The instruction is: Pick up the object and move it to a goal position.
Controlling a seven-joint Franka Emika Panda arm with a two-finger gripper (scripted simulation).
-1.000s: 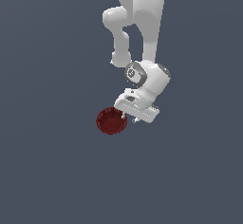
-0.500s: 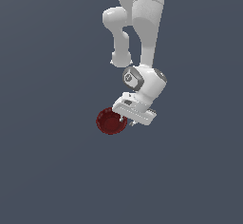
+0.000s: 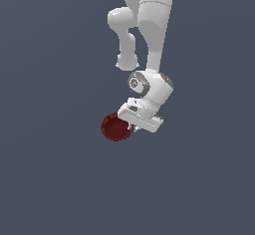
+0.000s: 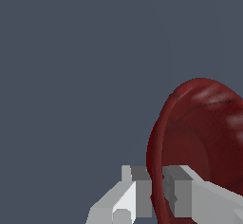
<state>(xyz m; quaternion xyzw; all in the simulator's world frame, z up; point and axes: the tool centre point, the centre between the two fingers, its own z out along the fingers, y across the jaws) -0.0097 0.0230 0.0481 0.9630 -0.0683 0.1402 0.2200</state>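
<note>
The dark red bowl (image 3: 115,127) sits near the middle of the exterior view, just to the exterior view's left of the white hand. My gripper (image 3: 131,126) is tilted and reaches down onto the bowl's near rim. In the wrist view the bowl (image 4: 199,137) fills one side of the picture, seen edge-on with its hollow showing. My gripper (image 4: 157,190) has one finger on the outside of the rim and one finger (image 4: 178,192) inside it. The jaws stand close together, shut on the rim.
The surroundings are a plain dark grey-blue surface in both views. The white arm (image 3: 154,40) rises above the hand toward the exterior view's top. No other objects or goal marker show.
The hand has moved down and toward the exterior view's left, closing in on the bowl's rim. The bowl has stayed in the same place.
</note>
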